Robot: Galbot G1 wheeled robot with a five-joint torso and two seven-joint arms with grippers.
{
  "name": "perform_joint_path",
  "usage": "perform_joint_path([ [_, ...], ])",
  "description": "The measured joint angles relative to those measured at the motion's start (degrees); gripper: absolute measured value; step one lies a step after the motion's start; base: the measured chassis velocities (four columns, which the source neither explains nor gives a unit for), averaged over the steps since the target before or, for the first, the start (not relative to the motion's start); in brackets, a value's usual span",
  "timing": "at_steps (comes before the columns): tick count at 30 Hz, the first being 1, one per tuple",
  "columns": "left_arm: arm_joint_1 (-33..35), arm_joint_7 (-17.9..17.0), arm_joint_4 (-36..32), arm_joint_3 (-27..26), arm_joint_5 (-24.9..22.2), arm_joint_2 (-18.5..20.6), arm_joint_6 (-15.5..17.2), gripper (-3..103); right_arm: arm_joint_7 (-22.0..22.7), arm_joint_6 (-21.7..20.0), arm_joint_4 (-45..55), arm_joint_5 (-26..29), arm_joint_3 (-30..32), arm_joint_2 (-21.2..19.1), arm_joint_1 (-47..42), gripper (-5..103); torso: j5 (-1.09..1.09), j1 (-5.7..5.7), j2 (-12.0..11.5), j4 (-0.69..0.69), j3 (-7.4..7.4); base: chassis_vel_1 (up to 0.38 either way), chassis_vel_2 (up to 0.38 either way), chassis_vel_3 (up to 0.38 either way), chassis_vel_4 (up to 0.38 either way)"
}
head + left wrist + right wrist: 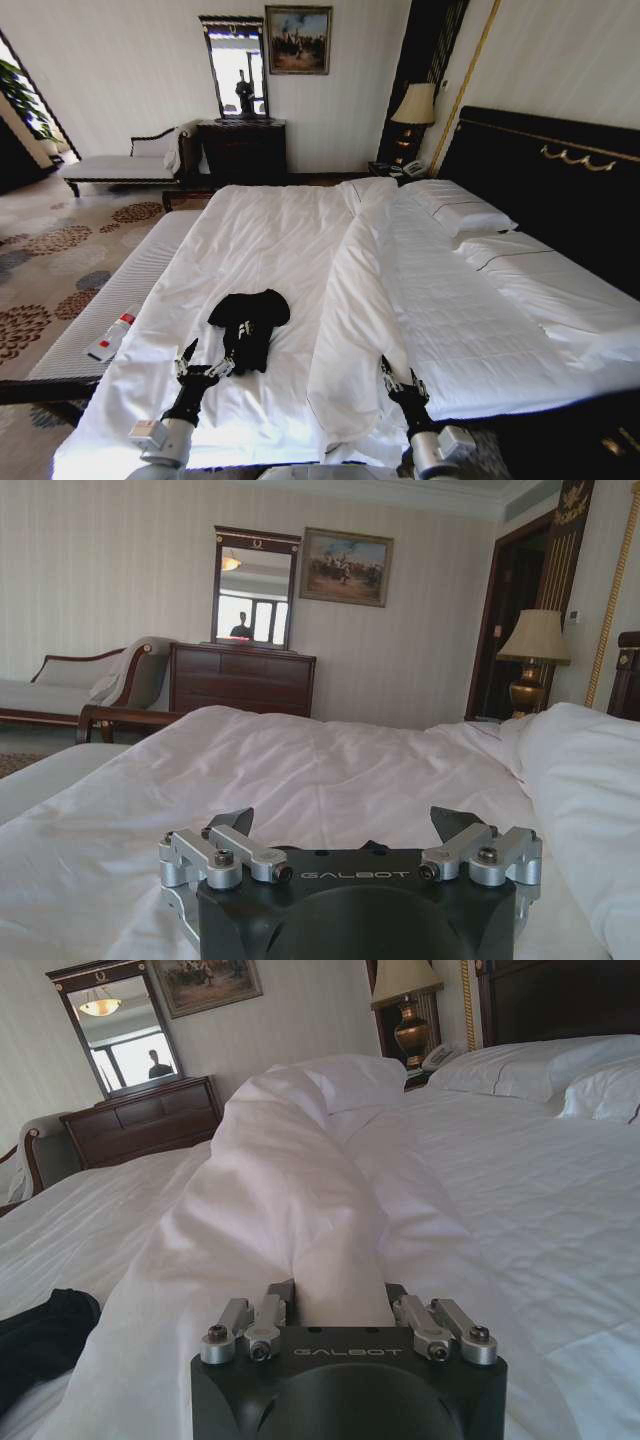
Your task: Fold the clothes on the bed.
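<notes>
Readable text: "GALBOT" printed on both wrist housings, seen in each wrist view. Small white marks on the black T-shirt point(248, 325) are too small to read.

Left pincer point(204, 362): lower left of the head view, over the white sheet at the near edge of the bed point(280, 230). Fingers spread wide, holding nothing. In the head view its right-hand finger sits at the bottom edge of the shirt; can't tell if it touches. In its own wrist view the left pincer point(345, 825) shows two dark fingertips well apart with bare sheet between.

Right pincer point(399, 382): lower right of centre in the head view, at the near end of the bunched duvet ridge point(350, 300). Partly open, closing on the duvet fold. In its wrist view the right pincer point(340, 1295) has the duvet fold point(290, 1190) rising directly ahead between the finger mounts; contact can't be told.

The shirt lies spread out on the sheet, lower centre-left of the head view, just left of the duvet ridge. A corner of it shows at the lower left of the right wrist view point(40, 1335).

Bench point(110, 300) along the bed's left edge, with a small white-and-red object point(112, 337) on it.
</notes>
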Motion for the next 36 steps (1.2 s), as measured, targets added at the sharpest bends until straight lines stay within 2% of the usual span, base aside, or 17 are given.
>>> perform_joint_path([
  [1, 0.0, 0.0, 0.0, -0.1, -0.1, 0.0, 0.0, 99, 0.0, 0.0, 0.0, 0.0, 0.0, 0.1, 0.0, 43, 0.00, 0.00, 0.0, 0.00, 0.00, 0.000, 0.000, 0.000, 0.000],
  [2, -0.3, 0.1, 0.1, -0.4, -0.4, 0.1, 0.0, 99, 0.0, 0.0, 0.0, -0.1, -0.1, 0.1, 0.0, 32, 0.00, 0.00, 0.0, 0.00, 0.00, 0.000, 0.000, 0.000, 0.000],
  [3, -0.4, 0.1, 0.1, -0.5, -0.5, 0.1, 0.1, 99, 0.0, 0.0, 0.1, -0.1, -0.1, 0.1, 0.0, 32, 0.00, 0.00, 0.0, 0.00, 0.00, 0.000, 0.000, 0.000, 0.000],
  [8, -0.6, 0.1, -0.2, -0.2, -0.5, -0.1, 0.3, 99, 0.1, -0.1, 0.5, -0.1, 0.2, -0.2, 0.0, 12, 0.01, 0.00, 0.0, 0.00, 0.00, 0.000, 0.000, 0.000, 0.000],
  [9, -0.6, 0.1, -0.3, -0.2, -0.5, -0.2, 0.3, 99, 0.1, -0.1, 0.5, -0.1, 0.2, -0.2, 0.0, 12, 0.01, 0.00, 0.0, 0.00, 0.00, 0.000, 0.000, 0.000, 0.000],
  [10, -0.6, 0.1, -0.3, -0.2, -0.5, -0.2, 0.3, 99, 0.1, -0.1, 0.6, -0.1, 0.2, -0.2, 0.0, 6, 0.01, 0.00, 0.0, 0.00, 0.00, 0.000, 0.000, 0.000, 0.000],
  [12, -0.5, 0.1, -0.4, -0.3, -0.5, -0.2, 0.3, 99, 0.2, -0.1, 0.6, -0.1, 0.2, -0.2, 0.0, 6, 0.01, 0.00, 0.0, 0.00, 0.00, 0.000, 0.000, 0.000, 0.000],
  [13, -0.3, 0.1, -0.4, -0.7, -0.5, -0.2, 0.3, 99, 0.2, -0.2, 0.6, -0.2, 0.1, 0.0, 0.0, 1, 0.01, 0.00, 0.0, 0.00, 0.00, 0.000, 0.000, 0.000, 0.000],
  [23, 0.1, 0.2, -0.7, -1.4, -0.5, -0.4, 0.3, 99, 1.1, 0.4, 1.2, -1.2, 0.6, 0.1, 0.2, 1, 0.01, 0.00, 0.0, 0.00, 0.00, 0.000, 0.000, 0.000, 0.000],
  [28, 0.1, 0.2, -0.7, -1.3, -0.2, -0.6, 0.1, 99, 4.2, 1.3, 2.1, -0.3, 2.9, 0.4, 1.1, 1, 0.02, 0.00, 0.0, 0.00, 0.00, 0.000, 0.000, 0.000, 0.000],
  [32, 0.2, 0.3, -0.7, -1.9, -0.5, -0.6, 0.0, 100, 5.3, 2.0, 3.6, 2.1, 7.7, 0.5, 1.5, 1, 0.01, 0.00, 0.0, 0.00, 0.00, 0.000, 0.000, 0.000, 0.000],
  [36, 0.2, 0.4, -0.5, -2.0, -0.6, -0.5, -0.1, 100, 6.1, 2.6, 4.4, 2.8, 16.7, 0.5, 3.2, 1, 0.01, 0.00, 0.0, 0.00, 0.00, 0.000, 0.000, 0.000, 0.000],
])
